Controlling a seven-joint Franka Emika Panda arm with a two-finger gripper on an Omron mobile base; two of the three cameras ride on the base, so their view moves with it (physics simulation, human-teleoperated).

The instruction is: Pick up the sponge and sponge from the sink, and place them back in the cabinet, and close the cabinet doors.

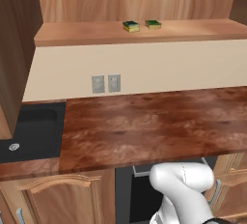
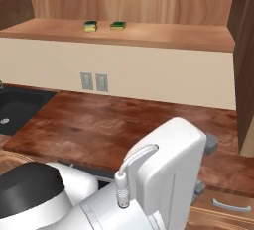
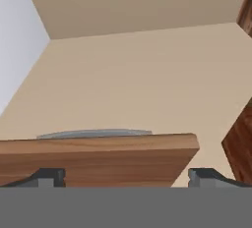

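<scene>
I have the 2 sponges side by side on the cabinet's bottom board, apart from each other, both lying flat with the green face up. In the left base view the left sponge (image 1: 130,26) sits just left of the right sponge (image 1: 153,24); in the right base view they show as (image 2: 90,26) and (image 2: 118,25). They rest toward the back of the cabinet (image 1: 140,35), close to its light wood-grain rear panel. The cabinet stands open: I see one cabinet door (image 1: 14,49) swung out at the left edge of the left base view, and the other cabinet door (image 2: 244,60) swung out at the right edge of the right base view.

Below the cabinet runs a cream wall with 2 grey outlets (image 1: 106,83) set next to each other. Under that lies the brown desk (image 1: 154,121), and at its left end the black sink (image 1: 34,131) with a silver drain (image 1: 14,147).

In the hand view the tool (image 3: 127,178) has its 2 dark tips set wide apart with nothing between them. Right past the tips I see the edge of a wooden door (image 3: 98,158) carrying a grey handle (image 3: 93,133), with cream wall behind it. I cannot tell which door this is.
</scene>
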